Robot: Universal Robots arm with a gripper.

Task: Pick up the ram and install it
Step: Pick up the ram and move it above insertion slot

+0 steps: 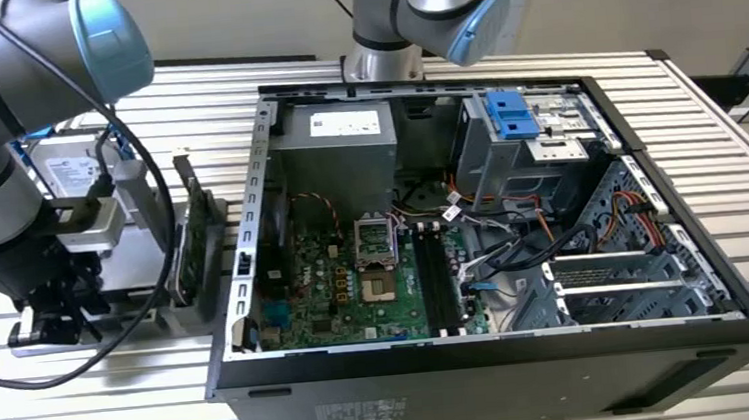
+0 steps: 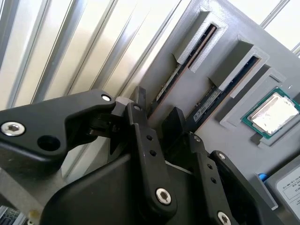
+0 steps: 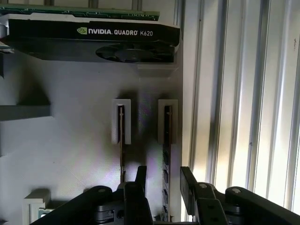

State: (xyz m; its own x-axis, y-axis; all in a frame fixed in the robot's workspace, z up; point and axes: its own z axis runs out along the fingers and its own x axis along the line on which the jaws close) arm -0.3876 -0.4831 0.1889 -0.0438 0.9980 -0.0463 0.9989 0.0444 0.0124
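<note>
Ram edge between spread jaws, gap either side.

Matt black tool, rough grey plastic holder — glossy metal processor lid, ribbed metal table.

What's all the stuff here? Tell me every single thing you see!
computer case: one, black, open, on the table
motherboard: one, green, inside the case
ram sticks: two, dark, standing in holder slots
graphics card: one, black, on the holder
processor chip: one, silver, in a holder recess
holder: one, grey, exterior view's left of the case
table: one, white, slatted
robot arms: two, grey-blue, beside case
gripper: one, black, open around one ram stick
</note>
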